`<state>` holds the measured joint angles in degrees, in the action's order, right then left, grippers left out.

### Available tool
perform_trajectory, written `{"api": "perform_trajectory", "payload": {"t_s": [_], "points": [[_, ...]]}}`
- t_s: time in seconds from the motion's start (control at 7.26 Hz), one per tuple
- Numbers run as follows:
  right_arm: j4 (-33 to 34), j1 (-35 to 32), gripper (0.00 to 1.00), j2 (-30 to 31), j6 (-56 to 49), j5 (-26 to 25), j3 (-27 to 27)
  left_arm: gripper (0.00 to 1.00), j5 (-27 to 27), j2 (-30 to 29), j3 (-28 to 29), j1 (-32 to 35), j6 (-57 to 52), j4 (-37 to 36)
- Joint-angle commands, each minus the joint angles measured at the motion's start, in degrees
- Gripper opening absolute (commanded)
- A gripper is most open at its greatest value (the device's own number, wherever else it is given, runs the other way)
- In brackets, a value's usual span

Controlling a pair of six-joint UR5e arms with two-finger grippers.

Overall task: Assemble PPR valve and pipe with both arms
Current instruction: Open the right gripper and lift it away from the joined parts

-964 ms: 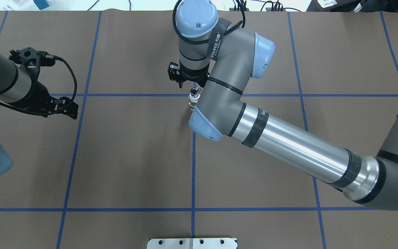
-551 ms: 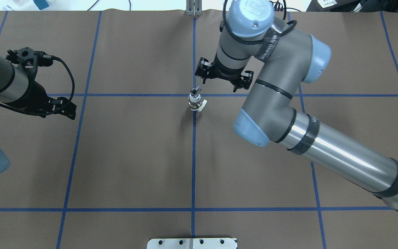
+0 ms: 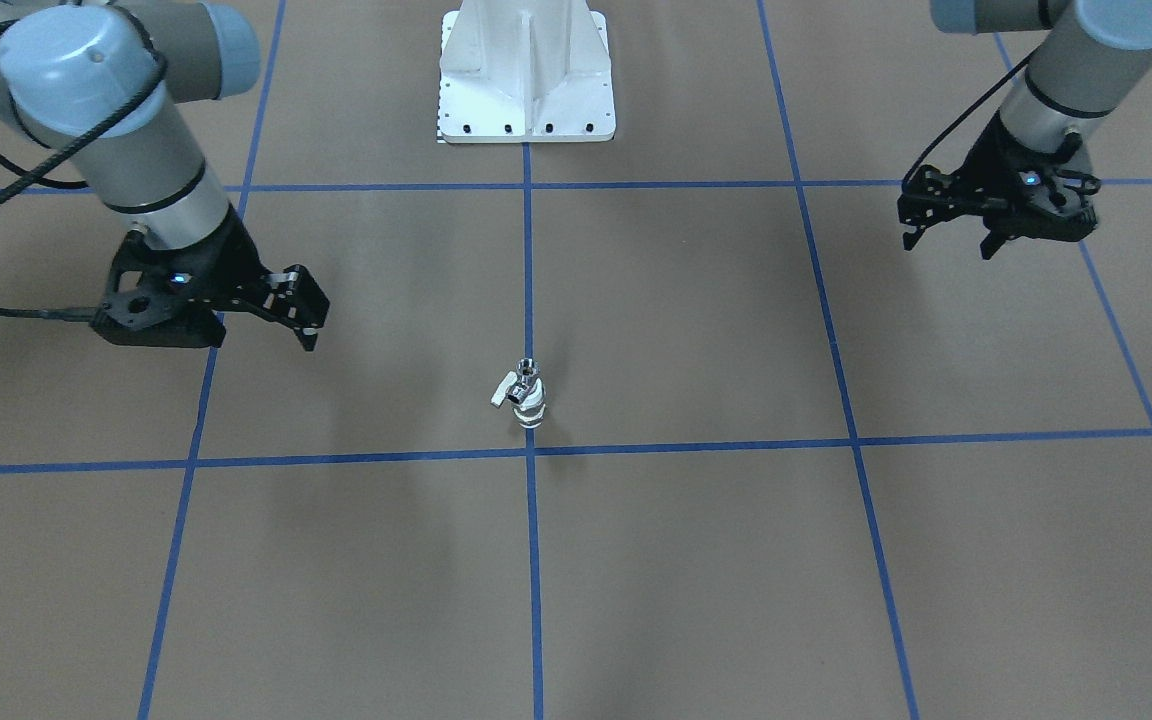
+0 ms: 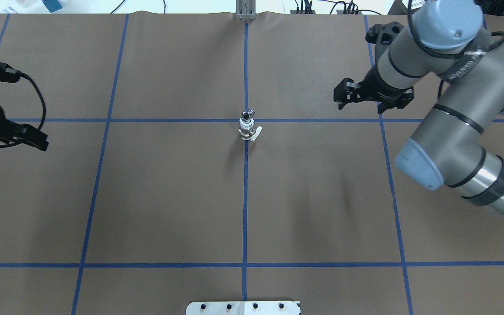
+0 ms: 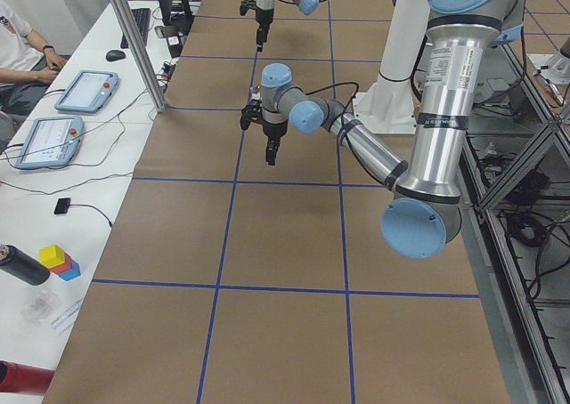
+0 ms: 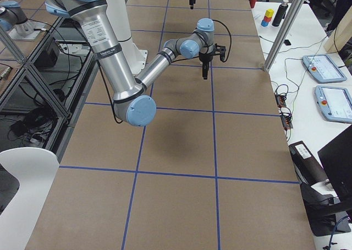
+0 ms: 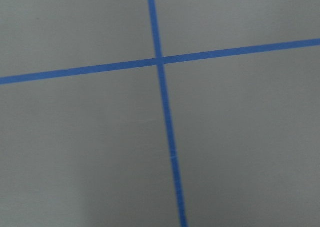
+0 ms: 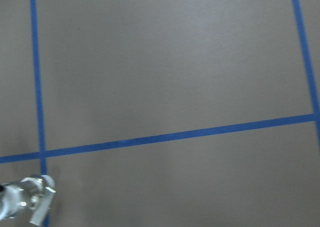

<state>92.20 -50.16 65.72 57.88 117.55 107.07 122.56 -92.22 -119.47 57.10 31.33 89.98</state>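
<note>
In the right wrist view the PPR valve (image 8: 25, 202) is cut off by the lower left corner and is blurred. How deep the pipe (image 3: 528, 368) is seated on the valve is too small to be told. Far left of the valve, the left gripper (image 4: 35, 140) is partly cut off by the overhead view's edge.

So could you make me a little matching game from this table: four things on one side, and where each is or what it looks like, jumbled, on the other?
Things:
1. valve
2. right gripper
3. tape lines
4. base plate

Descriptions:
a. blue, crossing the table
b. white, at the robot's edge of the table
c. black, open, holding nothing
d. standing upright mid-table, chrome pipe on top

Pairs: 1-d, 2-c, 3-a, 4-b.
</note>
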Motion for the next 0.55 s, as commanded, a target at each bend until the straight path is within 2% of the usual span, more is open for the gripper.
{"api": "perform_trajectory", "payload": {"t_s": [0.0, 0.14, 0.41], "points": [[-0.36, -8.33, 0.99, 10.08, -14.65, 4.59, 1.91, 0.89, 3.89, 5.63, 1.42, 9.57, -17.02, -0.5], [-2.53, -13.42, 1.0, 14.91, -23.08, 8.01, 1.39, 0.99, 5.39, 6.61, 3.96, 13.7, -23.7, -0.68], [-5.09, -21.52, 1.0, 25.19, -36.72, 12.76, 1.39, 0.99, 7.25, 6.79, 8.45, 18.74, -27.2, -0.94]]}}
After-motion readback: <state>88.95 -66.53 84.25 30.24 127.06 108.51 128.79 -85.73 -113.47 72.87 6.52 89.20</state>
